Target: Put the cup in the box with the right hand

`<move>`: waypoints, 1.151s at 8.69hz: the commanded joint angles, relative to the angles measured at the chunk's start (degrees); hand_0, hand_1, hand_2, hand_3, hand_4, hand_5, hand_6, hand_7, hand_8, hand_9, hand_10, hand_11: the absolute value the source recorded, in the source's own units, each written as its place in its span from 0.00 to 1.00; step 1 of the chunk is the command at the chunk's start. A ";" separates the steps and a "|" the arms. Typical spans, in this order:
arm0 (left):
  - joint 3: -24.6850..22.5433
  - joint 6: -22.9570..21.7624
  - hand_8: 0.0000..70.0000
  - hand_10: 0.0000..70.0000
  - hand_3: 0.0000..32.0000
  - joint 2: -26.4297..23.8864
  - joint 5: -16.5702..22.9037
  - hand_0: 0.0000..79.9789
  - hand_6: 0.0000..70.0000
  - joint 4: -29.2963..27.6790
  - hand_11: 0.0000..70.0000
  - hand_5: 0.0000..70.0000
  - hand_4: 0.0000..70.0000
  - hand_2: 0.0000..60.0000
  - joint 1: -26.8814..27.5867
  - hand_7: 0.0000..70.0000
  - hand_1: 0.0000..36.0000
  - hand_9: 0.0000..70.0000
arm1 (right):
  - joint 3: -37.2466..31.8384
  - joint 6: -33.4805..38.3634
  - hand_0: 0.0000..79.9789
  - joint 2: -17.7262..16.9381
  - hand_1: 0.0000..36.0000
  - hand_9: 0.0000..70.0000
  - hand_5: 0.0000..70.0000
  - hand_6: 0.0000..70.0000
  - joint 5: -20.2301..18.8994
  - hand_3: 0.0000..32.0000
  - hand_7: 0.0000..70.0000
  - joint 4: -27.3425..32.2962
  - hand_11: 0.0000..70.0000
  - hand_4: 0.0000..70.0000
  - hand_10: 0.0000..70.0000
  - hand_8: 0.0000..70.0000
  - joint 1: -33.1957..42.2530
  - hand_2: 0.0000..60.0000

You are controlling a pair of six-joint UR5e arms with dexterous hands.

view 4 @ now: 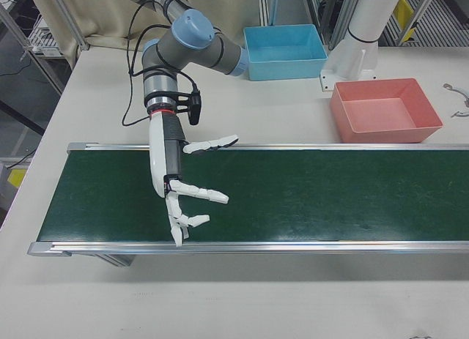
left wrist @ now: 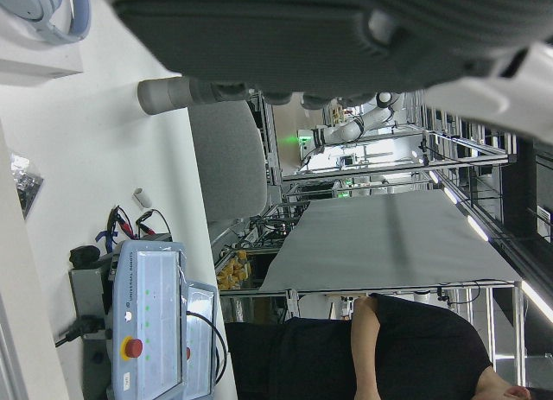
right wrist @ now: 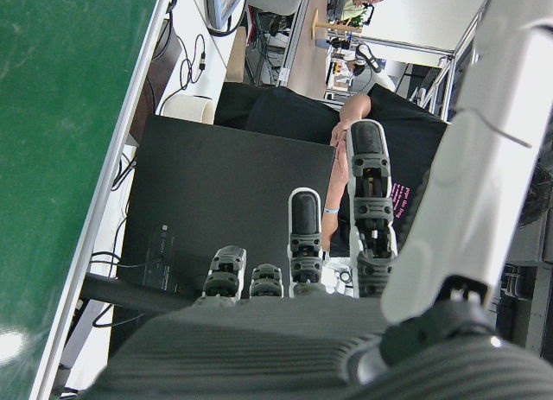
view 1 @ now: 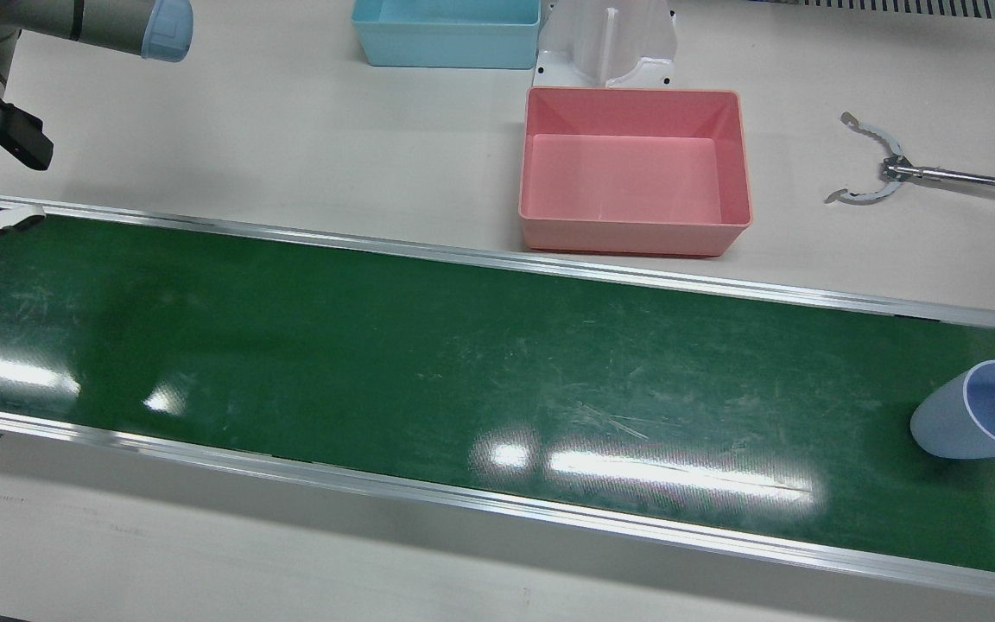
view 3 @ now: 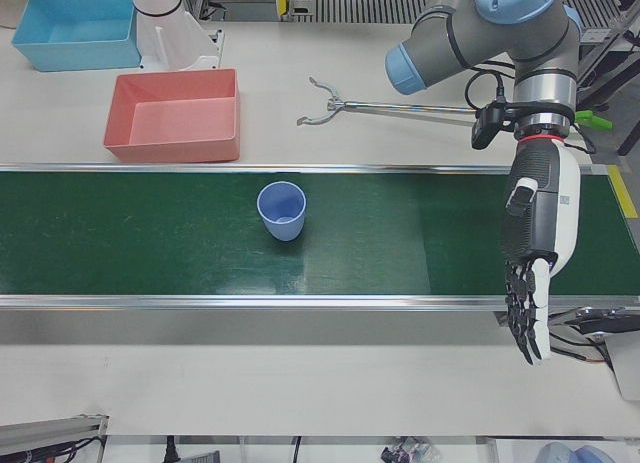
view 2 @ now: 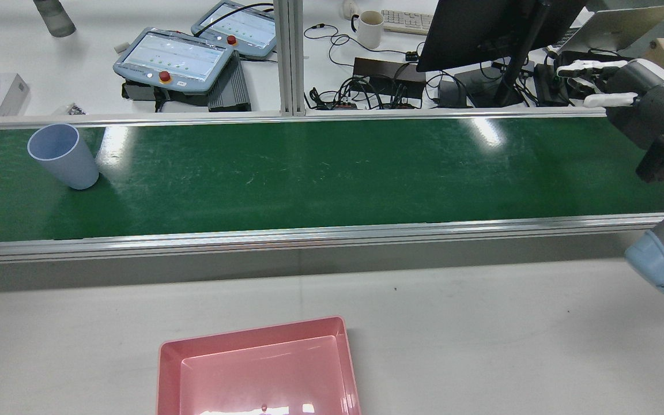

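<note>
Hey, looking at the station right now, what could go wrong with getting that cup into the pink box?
1. The cup stands upright on the green belt, far from the open right hand, so it is a long reach.
2. The cup is tall and light-looking; a sideways nudge may tip it.
3. The pink box sits beyond the belt's rail; a low carry might clip it.

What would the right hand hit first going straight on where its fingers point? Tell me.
Nothing on the belt: the right hand points across its edge toward the operators' desk. Probably the black monitor there, though depth is unclear.
</note>
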 commanded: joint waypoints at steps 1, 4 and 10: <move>0.00 0.06 0.00 0.00 0.00 0.00 0.00 0.00 0.00 0.00 0.00 0.00 0.00 0.00 0.00 0.00 0.00 0.00 | -0.07 0.04 0.69 0.00 0.25 0.13 0.06 0.16 -0.04 0.00 0.67 0.00 0.17 0.59 0.10 0.02 0.01 0.00; 0.00 0.06 0.00 0.00 0.00 0.00 0.00 0.00 0.00 0.00 0.00 0.00 0.00 0.00 0.00 0.00 0.00 0.00 | -0.07 0.04 0.69 -0.09 0.25 0.14 0.06 0.16 -0.04 0.00 0.69 0.00 0.17 0.60 0.10 0.02 0.01 0.00; 0.00 0.06 0.00 0.00 0.00 0.00 0.00 0.00 0.00 0.00 0.00 0.00 0.00 0.00 0.00 0.00 0.00 0.00 | 0.02 0.04 0.69 -0.09 0.25 0.13 0.06 0.16 -0.04 0.00 0.68 0.00 0.17 0.59 0.10 0.02 0.10 0.00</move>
